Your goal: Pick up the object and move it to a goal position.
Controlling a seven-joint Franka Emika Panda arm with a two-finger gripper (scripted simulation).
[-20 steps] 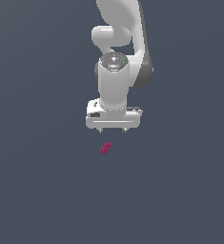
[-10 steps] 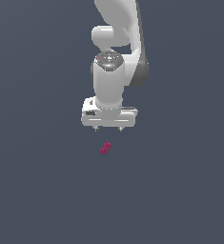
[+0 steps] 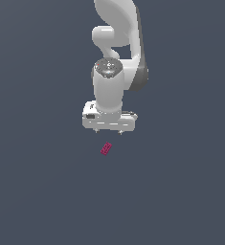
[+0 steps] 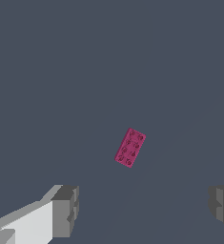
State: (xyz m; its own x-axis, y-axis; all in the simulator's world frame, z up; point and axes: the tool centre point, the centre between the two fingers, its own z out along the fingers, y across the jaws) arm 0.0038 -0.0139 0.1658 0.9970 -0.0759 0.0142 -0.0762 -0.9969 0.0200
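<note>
Lying flat, the block [image 3: 106,149] sits apart from spread jaws.

Block [image 3: 106,149] lies flat on the surface [image 3: 47,191], alone, turned at a slant. Gripper [image 3: 109,132] hangs above and just behind it in the exterior view, not touching. Wrist view: block [image 4: 130,147] sits ahead of the two spread fingers [image 4: 66,209], roughly between them, clear of both.

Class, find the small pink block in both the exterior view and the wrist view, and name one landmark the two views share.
Exterior view: the pink block lies on the grey floor just below the white claw.
Wrist view: the block lies near the centre, beyond the two grey fingertips.
Shared landmark: the claw.
</note>
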